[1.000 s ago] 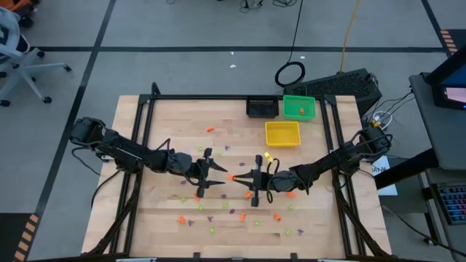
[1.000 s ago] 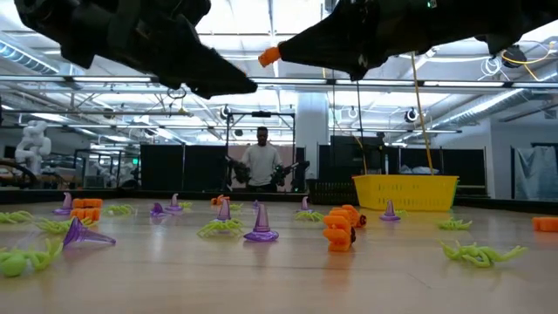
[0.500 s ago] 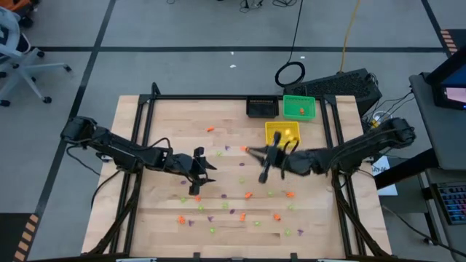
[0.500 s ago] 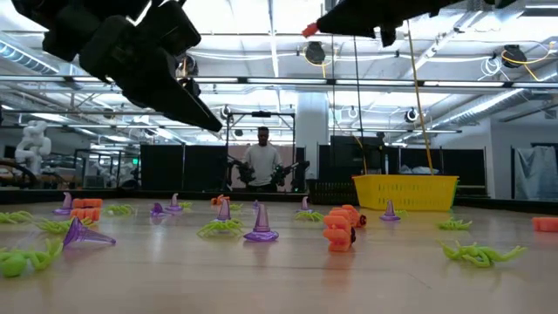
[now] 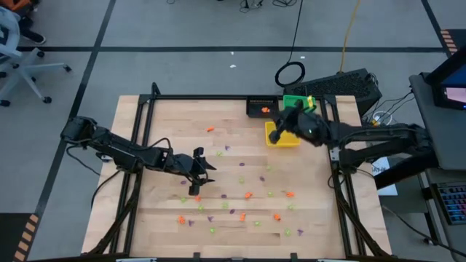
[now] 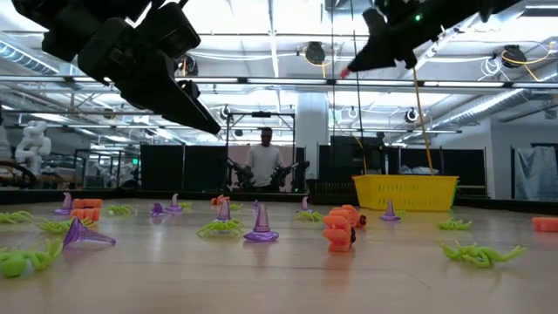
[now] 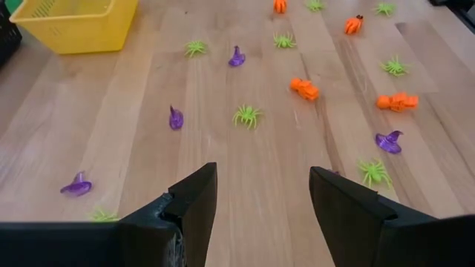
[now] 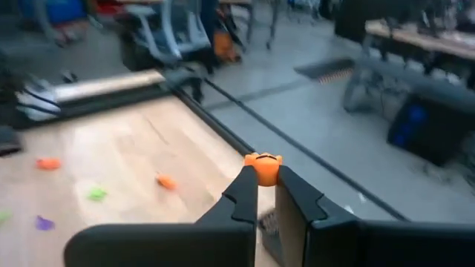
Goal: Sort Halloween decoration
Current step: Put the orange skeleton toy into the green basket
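Observation:
Small orange pumpkins (image 7: 304, 88), purple hats (image 7: 389, 140) and green spiders (image 7: 246, 115) lie scattered on the wooden table (image 5: 167, 124). My left gripper (image 5: 196, 177) hovers open above the table's left middle, nothing between its fingers (image 7: 197, 200). My right gripper (image 5: 268, 113) is raised at the far side, over the black bin (image 5: 256, 108), shut on an orange pumpkin (image 8: 263, 167). The low view shows it high up (image 6: 350, 70). My right gripper pinches the small orange pumpkin's lower half (image 8: 263, 176) between its two fingertips (image 8: 243, 189). The pumpkin's top sticks out past the tips. It is lifted clear, high above the table, with the fingers roughly level and pointing toward the table's far left.
A green bin (image 5: 304, 108) stands to the right of the black one at the far edge, and a yellow bin (image 5: 285, 138) sits just nearer, partly under my right arm. A person (image 6: 263, 161) stands in the room beyond the table. A metal frame (image 5: 218, 97) borders the table.
My right gripper has risen from the table's middle and swung toward the far edge, carrying the orange pumpkin to above the black bin, staying shut. My left gripper has tipped its fingers further downward while keeping its place.

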Available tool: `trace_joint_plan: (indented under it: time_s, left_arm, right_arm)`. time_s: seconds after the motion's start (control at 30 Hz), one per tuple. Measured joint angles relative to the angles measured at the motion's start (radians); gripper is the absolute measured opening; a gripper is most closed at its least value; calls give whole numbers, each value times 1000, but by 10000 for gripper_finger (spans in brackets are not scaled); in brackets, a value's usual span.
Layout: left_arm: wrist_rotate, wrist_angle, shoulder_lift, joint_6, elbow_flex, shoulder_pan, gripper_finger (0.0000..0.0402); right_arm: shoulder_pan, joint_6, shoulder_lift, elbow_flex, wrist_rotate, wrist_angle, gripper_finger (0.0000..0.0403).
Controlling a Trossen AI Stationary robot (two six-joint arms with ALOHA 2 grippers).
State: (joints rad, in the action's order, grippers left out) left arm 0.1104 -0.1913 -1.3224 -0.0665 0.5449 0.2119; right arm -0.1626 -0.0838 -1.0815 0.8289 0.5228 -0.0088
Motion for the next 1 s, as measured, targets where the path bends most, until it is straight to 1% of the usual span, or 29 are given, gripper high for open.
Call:
trace_joint_plan:
  time_s: [0.2,0.33,0.5,0.73,0.9,1.0]
  left_arm:
    - [0,0,0,-1,0,0,215]
    - [0,-1,0,-4,0,0,215]
    - [0,-1,0,0,0,0,215]
    - [-1,-1,0,-7,0,6,215]
    - [-1,-2,0,-7,0,17,215]
    - [-1,-2,0,-7,0,20,215]
  right_arm:
    - [-151,-45,-47,130,-7,-326,11]
    - [-237,-47,-97,210,-2,-457,11]
    - [-343,-65,-178,262,-9,-547,11]
    - [-493,-119,-308,262,-166,-639,11]
    - [-561,-149,-385,262,-195,-661,11]
    - [-598,-176,-417,262,-231,-662,11]
